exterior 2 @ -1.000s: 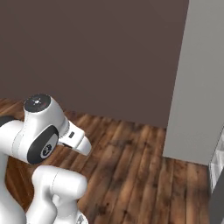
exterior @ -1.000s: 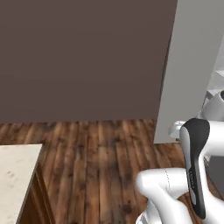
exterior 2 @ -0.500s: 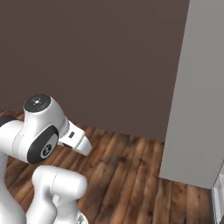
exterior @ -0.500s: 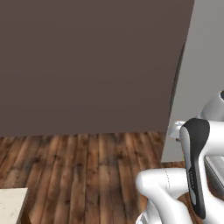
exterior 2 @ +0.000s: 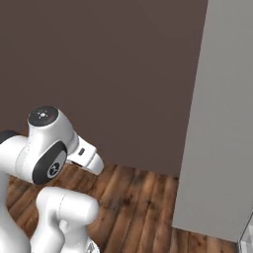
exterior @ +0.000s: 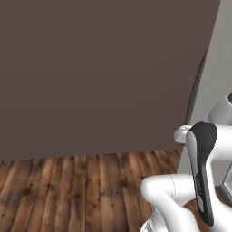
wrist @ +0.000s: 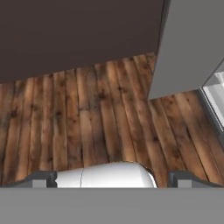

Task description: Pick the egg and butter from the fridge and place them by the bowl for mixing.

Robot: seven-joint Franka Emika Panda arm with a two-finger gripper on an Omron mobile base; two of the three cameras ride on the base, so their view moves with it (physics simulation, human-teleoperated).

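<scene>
- Watching the white arm (exterior 2: 47, 163) sitting folded close over its own base, elbow tucked in, which I am reading as a carrying posture for driving rather than a reaching one.
- Looking along the hand, the gripper (wrist: 111, 179) is hanging above bare wooden floor (wrist: 87, 113) with its two dark fingertips (wrist: 41, 178) standing far apart at either side and nothing between them, so it is spread wide and carrying nothing.
- Keeping the jaws wide makes sense to me, since there is nothing to hold yet and an open hand is ready for the first pick.
- Facing the robot is a dark brown wall (exterior: 99, 72), and the fridge (exterior 2: 222, 123) is rising as a tall grey slab along the right of both base views.
- Showing us its flat grey side, the fridge is giving only a sliver of its white interior (wrist: 216, 94) at the right edge of the hand view, so the opening is lying off to the robot's right.
- Running down the fridge's near edge in the left base view is a thin dark curved strip (exterior: 195, 86), probably the door handle.
- Hunting for the egg and the butter, I am finding neither; I am guessing they are on shelves inside, beyond what can be seen.
- Judging progress, the task is barely underway: nothing fetched, and the bowl is nowhere around here.
- Thinking ahead, the base is needing to come round squarely to the opening before the arm unfolds.
</scene>
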